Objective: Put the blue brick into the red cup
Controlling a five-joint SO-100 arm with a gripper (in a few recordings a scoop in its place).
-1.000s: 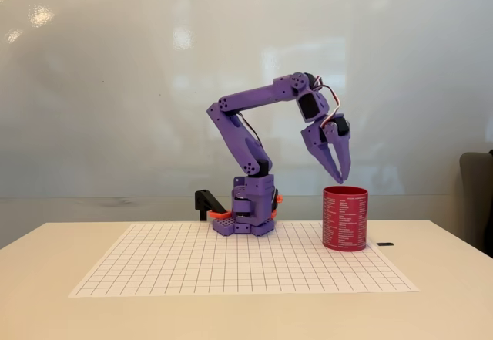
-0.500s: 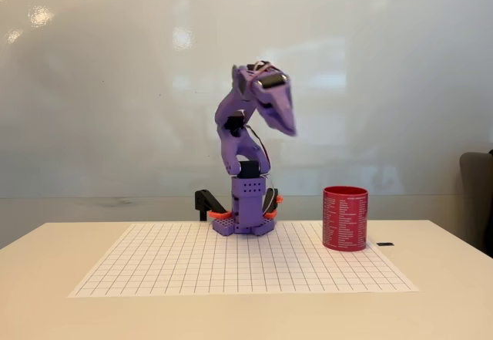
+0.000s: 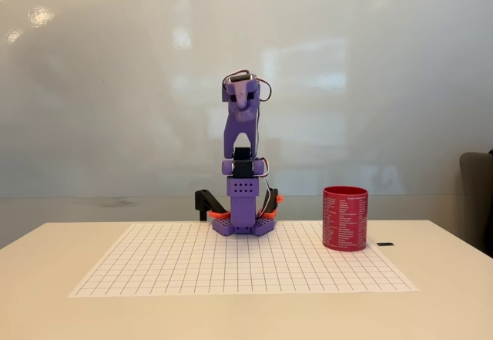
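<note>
Gripper (image 3: 243, 115) folded upright above the purple base, facing the camera; jaws shut, holding nothing. Red cup (image 3: 344, 218) stands upright near the grid sheet's (image 3: 154, 267) right edge.

You see a big white wall (image 3: 115, 85) behind the table (image 3: 38, 294), shiny with bright spots of light near the top left. The table is pale cream with a white sheet of grid paper (image 3: 239, 267) on it. A dark chair (image 3: 479, 193) peeks in at the right edge.
</note>
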